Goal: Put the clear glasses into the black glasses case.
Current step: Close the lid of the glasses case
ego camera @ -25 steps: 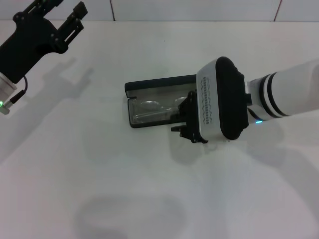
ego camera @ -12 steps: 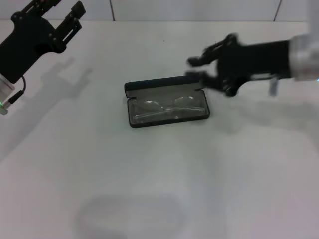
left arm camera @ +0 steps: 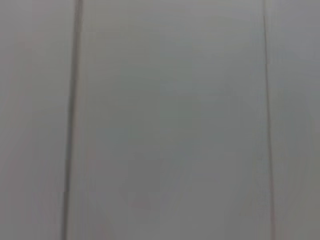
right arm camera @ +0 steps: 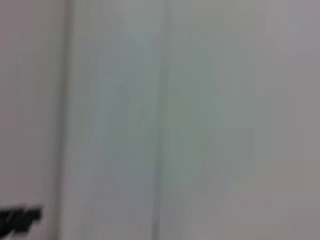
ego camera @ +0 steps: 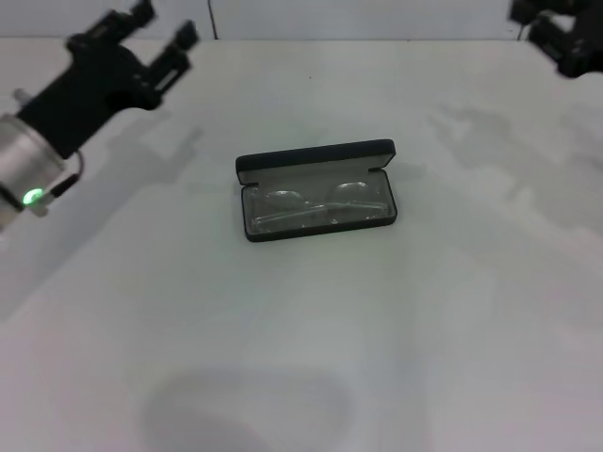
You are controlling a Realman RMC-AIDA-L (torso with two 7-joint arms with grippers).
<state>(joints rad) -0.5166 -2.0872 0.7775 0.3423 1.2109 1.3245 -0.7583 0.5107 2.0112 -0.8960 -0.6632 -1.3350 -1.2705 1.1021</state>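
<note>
The white table (ego camera: pixel 283 358) fills most of the head view, and the part nearest me is bare. A bit above the middle of the picture sits the black glasses case (ego camera: pixel 315 161). It lies open on the table, with its lid standing up at the back and its tray facing me. The clear glasses (ego camera: pixel 316 207) lie inside the tray, on the grey lining, folded flat. They stretch from one end of the tray to the other. Nothing touches the case or the glasses.

My left gripper (ego camera: pixel 160 42) is in the upper left of the picture, up above the table and well apart from the case. Its two black fingers (ego camera: pixel 181 44) are spread, with a gap between them, and they hold nothing. A small green light glows on my left arm, near the left edge.

My right gripper (ego camera: pixel 556 28) is in the upper right corner, far from the case. Only a dark bit of it shows, so I cannot tell how its fingers stand.

Both my wrist views show a pale wall with thin lines, and the right one also has a small dark thing in its lower left corner.
</note>
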